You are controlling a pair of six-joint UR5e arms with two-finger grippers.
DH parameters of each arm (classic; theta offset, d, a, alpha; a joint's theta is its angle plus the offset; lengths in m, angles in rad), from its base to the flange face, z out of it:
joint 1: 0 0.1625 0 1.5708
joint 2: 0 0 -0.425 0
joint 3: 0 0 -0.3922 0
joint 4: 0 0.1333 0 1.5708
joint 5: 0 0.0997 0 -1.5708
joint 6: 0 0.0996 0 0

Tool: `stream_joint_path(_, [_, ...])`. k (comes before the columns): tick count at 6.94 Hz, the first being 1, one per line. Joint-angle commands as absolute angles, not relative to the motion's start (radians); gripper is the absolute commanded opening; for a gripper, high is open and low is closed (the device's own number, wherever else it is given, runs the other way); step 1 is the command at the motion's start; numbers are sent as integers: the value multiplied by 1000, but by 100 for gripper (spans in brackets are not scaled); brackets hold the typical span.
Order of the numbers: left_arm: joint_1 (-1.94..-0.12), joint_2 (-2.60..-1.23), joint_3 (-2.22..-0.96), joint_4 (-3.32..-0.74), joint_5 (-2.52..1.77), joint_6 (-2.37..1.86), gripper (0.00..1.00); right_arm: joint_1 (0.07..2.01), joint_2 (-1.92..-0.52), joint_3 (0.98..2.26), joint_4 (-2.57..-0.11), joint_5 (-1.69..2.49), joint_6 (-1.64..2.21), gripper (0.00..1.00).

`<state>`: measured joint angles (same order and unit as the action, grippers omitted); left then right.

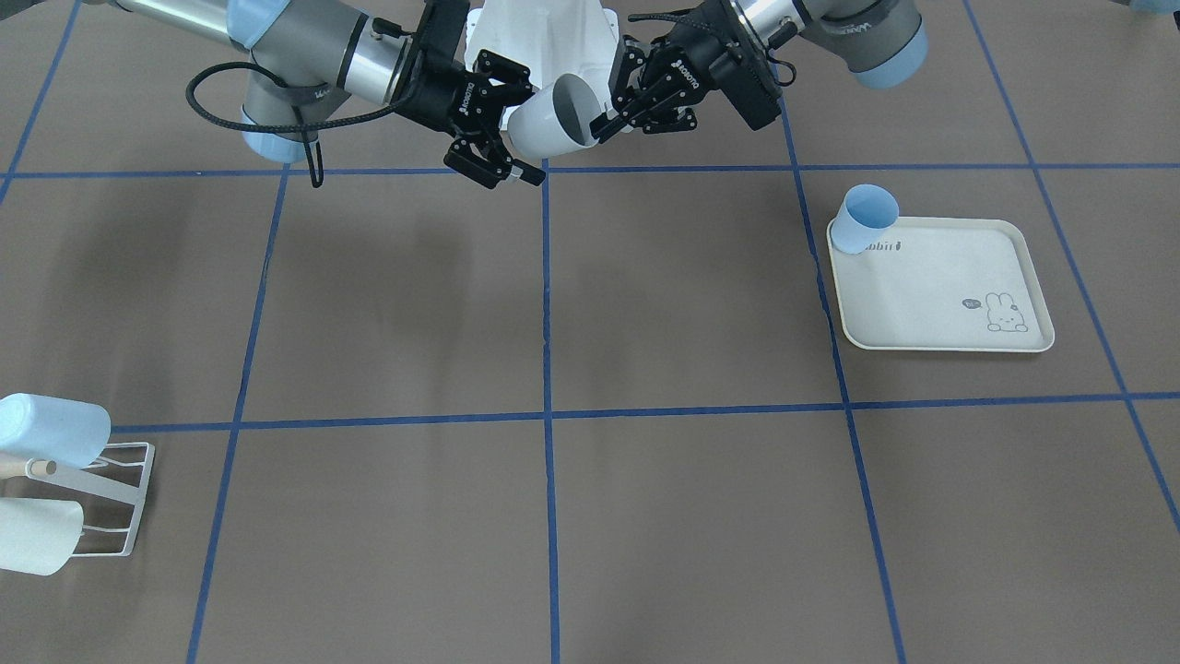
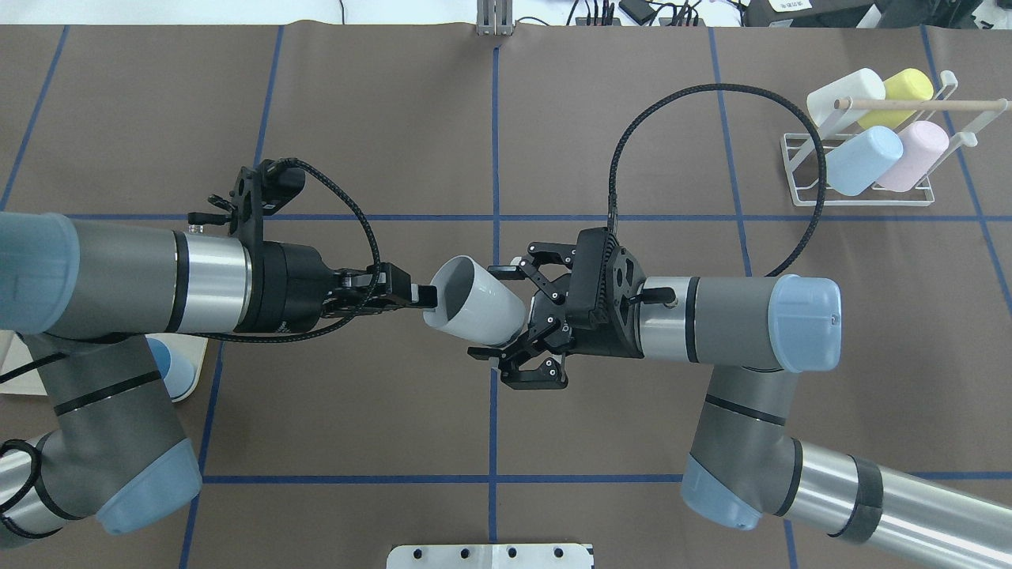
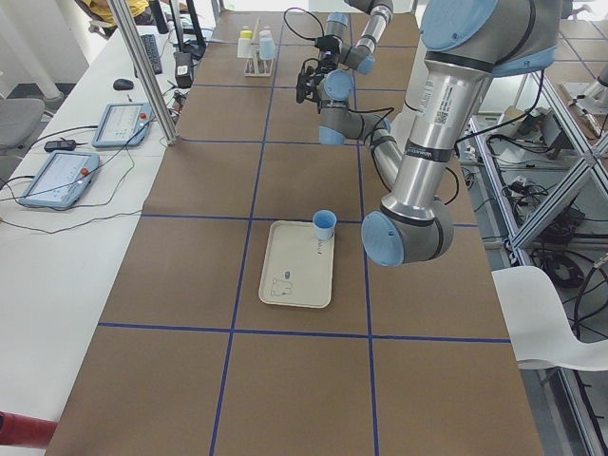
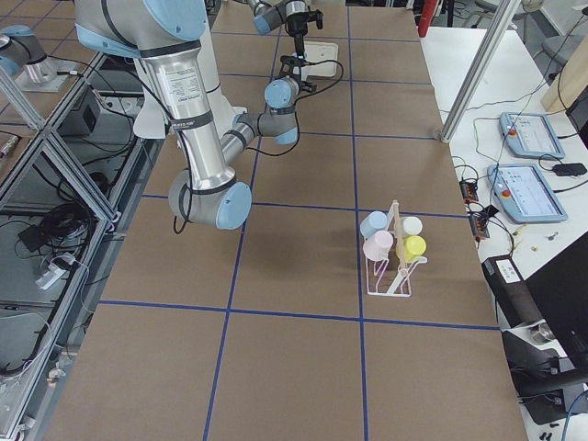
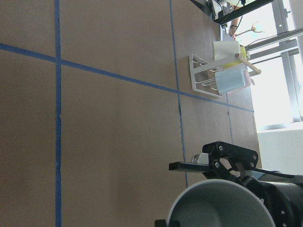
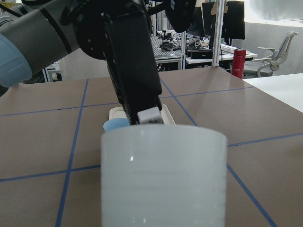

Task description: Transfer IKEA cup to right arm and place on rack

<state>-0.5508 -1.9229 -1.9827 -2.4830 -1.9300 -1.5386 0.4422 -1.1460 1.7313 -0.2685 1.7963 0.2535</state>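
A white IKEA cup (image 2: 474, 310) is held on its side in the air over the table's middle, near the robot. My left gripper (image 2: 431, 296) is shut on its rim, one finger inside the mouth; it also shows in the front view (image 1: 604, 124). My right gripper (image 2: 496, 312) is open, its fingers (image 2: 506, 270) on either side of the cup's base end. The front view shows the same cup (image 1: 553, 120) and right gripper (image 1: 525, 129). The white wire rack (image 2: 798, 170) stands at the far right and carries several cups.
A cream rabbit tray (image 1: 940, 295) lies on my left side with a light blue cup (image 1: 867, 219) upright at its corner. The rack (image 1: 120, 503) sits near the table's far edge, its wooden dowel (image 2: 909, 103) across the top. Blue tape lines grid the brown table.
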Motion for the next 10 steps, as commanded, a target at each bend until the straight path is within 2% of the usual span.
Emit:
stream_joint_path(1, [-551, -1922, -1982, -2483, -1930, -1539, 0, 443, -1146, 1732, -268, 1796, 252, 68])
stream_joint_path(2, [-551, -1922, -1983, -2484, -1930, -1539, 0, 445, -1147, 1733, -270, 1796, 252, 47])
stream_joint_path(3, [-552, -1922, -1986, -2484, -1931, -1534, 17, 451, -1149, 1733, -270, 1796, 250, 29])
stream_joint_path(4, [-560, -1922, -1996, -2485, -1912, -1528, 99, 459, -1150, 1733, -271, 1795, 250, 22])
stream_joint_path(5, [-571, -1922, -1996, -2484, -1902, -1526, 100, 462, -1152, 1733, -273, 1795, 249, 19])
stream_joint_path(7, [-650, -1911, -2008, -2429, -1965, -1466, 100, 497, -1157, 1732, -317, 1804, 249, 18])
stream_joint_path(8, [-676, -1889, -2067, -2266, -1974, -1365, 100, 562, -1155, 1739, -413, 1818, 232, 16])
stream_joint_path(9, [-687, -1840, -2157, -2103, -1974, -1233, 100, 613, -1154, 1741, -498, 1848, 168, 10])
stream_joint_path(10, [-733, -1756, -2237, -2013, -1974, -1109, 100, 677, -1160, 1750, -585, 1889, 72, 7])
